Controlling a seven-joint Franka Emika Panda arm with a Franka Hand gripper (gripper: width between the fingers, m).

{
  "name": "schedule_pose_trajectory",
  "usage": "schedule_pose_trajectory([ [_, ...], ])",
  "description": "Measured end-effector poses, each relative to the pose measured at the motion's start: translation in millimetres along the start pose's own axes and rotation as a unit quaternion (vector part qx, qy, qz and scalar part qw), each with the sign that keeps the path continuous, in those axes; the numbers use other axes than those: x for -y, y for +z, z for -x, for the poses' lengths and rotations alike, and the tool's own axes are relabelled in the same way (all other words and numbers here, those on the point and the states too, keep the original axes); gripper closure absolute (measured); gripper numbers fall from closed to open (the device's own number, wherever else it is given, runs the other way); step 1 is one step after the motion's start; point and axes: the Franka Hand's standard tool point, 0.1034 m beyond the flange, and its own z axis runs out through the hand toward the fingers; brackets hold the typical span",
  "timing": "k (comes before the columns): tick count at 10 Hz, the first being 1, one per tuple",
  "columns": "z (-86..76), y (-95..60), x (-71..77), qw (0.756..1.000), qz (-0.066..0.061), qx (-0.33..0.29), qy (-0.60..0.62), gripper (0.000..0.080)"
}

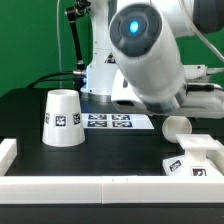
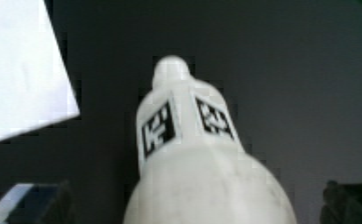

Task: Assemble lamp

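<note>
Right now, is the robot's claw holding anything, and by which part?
Seemingly nothing. The gripper is open: its dark fingers stand either side of the white plastic round-headed bulb with black-and-white square tags, gaps showing on both sides.

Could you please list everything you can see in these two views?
shade: one, white, tagged, standing at the exterior view's left.
marker board: one, white, flat, just right of the shade.
bulb: one, white, tagged, below the arm.
base: one, white, tagged, at the exterior view's lower right.
table: one, black.
border rail: white, along the table's near edge.
arm: one, white.
gripper: one, dark, open astride the bulb.
</note>
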Motion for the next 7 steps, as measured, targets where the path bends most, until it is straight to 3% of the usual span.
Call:
schedule_pose_trajectory([
  [2,-5.1,1.3,4.3,1.000,0.001,-0.004,-0.003,0.0101],
  [7,-19.4,22.5,6.4,1.000,0.009,-0.016,-0.001,0.0101],
])
